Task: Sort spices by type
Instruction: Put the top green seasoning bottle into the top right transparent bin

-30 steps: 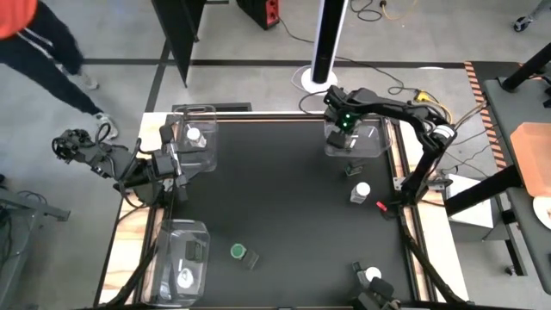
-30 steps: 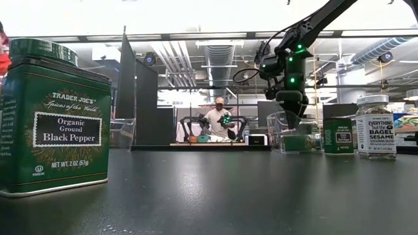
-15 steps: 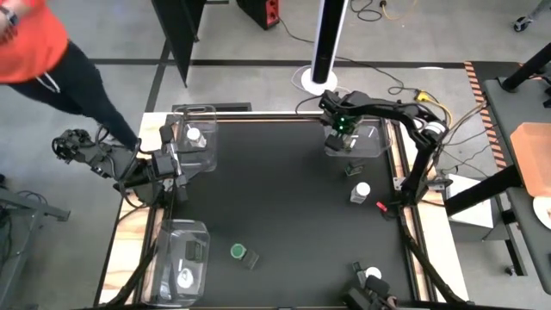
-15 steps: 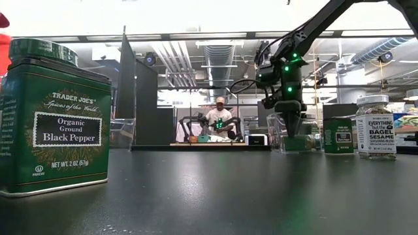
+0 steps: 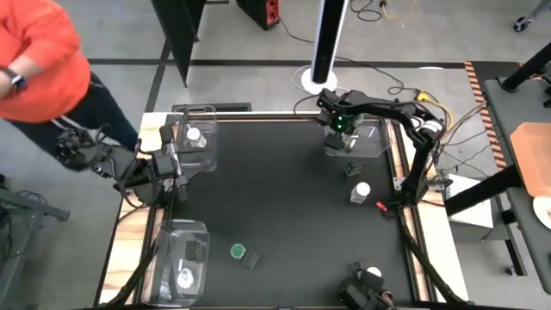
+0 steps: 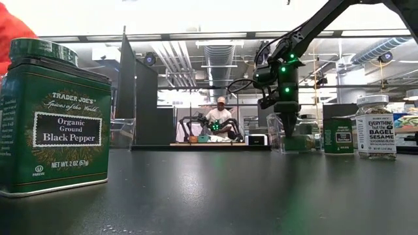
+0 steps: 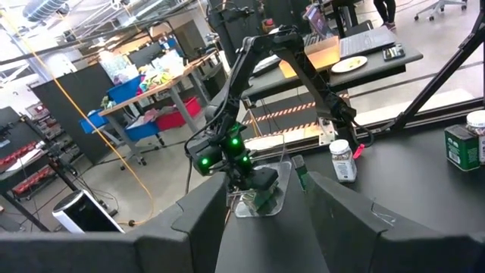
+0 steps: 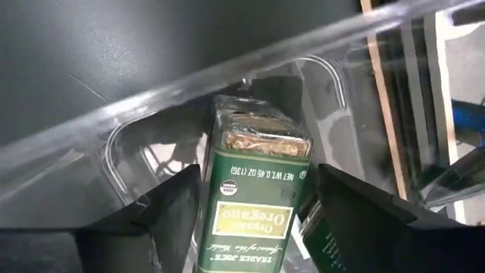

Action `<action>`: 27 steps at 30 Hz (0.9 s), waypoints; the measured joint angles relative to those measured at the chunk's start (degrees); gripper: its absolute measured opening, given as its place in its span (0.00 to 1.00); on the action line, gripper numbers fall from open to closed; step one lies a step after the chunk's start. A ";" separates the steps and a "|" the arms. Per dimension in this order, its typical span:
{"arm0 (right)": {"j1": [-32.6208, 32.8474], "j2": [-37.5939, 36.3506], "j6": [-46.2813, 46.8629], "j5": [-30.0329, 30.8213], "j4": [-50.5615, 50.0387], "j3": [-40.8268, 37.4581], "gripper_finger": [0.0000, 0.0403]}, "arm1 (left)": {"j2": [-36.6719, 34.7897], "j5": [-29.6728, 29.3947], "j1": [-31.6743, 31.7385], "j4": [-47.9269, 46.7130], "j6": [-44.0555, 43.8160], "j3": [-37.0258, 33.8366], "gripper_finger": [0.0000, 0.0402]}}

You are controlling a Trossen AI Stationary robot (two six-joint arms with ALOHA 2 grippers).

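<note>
Lowered since a sec ago, right gripper (image 8: 254, 220) now reaches into the far-right tray (image 5: 372, 148), fingers spread either side of a green tin (image 8: 258, 182) lying inside; contact can't be confirmed, probably released. Best done by lifting straight up, clear of tray wall, w/o nudging the tin. Left gripper (image 5: 169, 165) waits by the far-left tray (image 5: 207, 155), jaws apart, empty.

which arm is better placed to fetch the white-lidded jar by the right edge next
Right. The right gripper hangs over the clear plastic tray, close to the white-lidded glass jar; the left gripper sits across the table.
</note>
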 joint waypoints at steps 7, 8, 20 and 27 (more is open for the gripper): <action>-0.56 0.15 0.43 -0.04 -0.05 -0.10 0.58 | 0.00 0.00 -0.02 0.00 0.02 -0.01 0.41; -0.63 0.13 0.61 -0.22 -0.09 -0.29 0.57 | 0.00 0.00 0.00 0.02 0.09 0.01 0.41; -1.62 0.01 -0.06 0.06 0.35 -0.67 0.46 | 0.00 0.02 -0.02 0.04 0.20 0.00 0.41; -1.66 -0.22 -0.14 1.16 -0.81 0.76 0.30 | 0.01 0.02 -0.02 0.04 0.22 0.01 0.41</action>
